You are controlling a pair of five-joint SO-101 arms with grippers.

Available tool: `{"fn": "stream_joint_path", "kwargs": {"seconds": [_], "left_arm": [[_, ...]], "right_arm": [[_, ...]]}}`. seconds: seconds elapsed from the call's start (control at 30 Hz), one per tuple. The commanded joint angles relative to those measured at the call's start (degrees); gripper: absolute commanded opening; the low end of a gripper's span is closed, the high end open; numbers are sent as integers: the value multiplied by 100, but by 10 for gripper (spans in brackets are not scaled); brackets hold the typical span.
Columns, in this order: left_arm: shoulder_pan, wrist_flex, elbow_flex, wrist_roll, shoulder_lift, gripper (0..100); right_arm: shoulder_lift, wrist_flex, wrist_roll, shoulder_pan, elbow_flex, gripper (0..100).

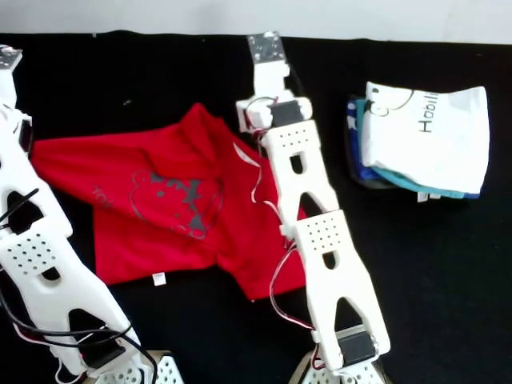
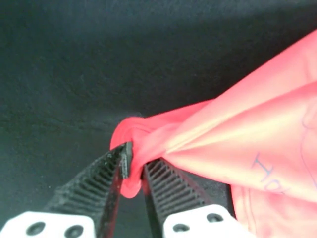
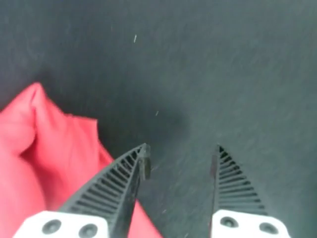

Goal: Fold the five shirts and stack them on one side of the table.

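Progress: mostly done, judging by the layout. A stack of folded shirts (image 1: 420, 144) sits at the far right of the black cloth-covered worktop (image 1: 432, 280). It has a white printed shirt on top with teal and blue edges showing beneath. At least three layers, exact count not readable.

Left to do: the red cotton t-shirt with a grey chest print (image 1: 172, 208) lies centre-left, opened out but rumpled. One flap is turned over near the collar and the hem is uneven, with a small white tag at the near edge. It's unfolded, so it needs folding and then a move onto the stack.

Left end effector (image 2: 136, 163): clamped on a bunched corner of the red shirt. The fabric is pinched into a tight knot between the ribbed black pads, with tension creases fanning out from it.

Right end effector (image 3: 181, 153): partly open and holding nothing. It's over bare black cloth at the far side, just beside the shirt's edge.

Materials: the red knit is soft and limp and drapes in loose folds. The worktop cover is matte and finely textured. The arms are white printed plastic.
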Motion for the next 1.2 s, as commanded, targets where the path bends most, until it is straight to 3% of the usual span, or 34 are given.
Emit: {"fn": "stream_joint_path", "kwargs": {"seconds": [0.0,0.3,0.57,0.67,0.77,1.17], "left_arm": [[66,62,-215,-44,-66,8],[92,62,-215,-44,-57,8],[84,62,-215,-44,-57,8],[84,62,-215,-44,-57,8],[84,62,-215,-44,-57,8],[92,62,-215,-44,-57,8]], "right_arm": [[-629,312,-237,-101,-664,195],[-1042,1771,-220,-1341,-664,195],[-576,1886,-211,-1701,-655,194],[-453,1886,-211,-1684,-699,147],[-418,1701,-211,-1534,-699,0],[-1138,1552,-211,-549,-655,9]]}}
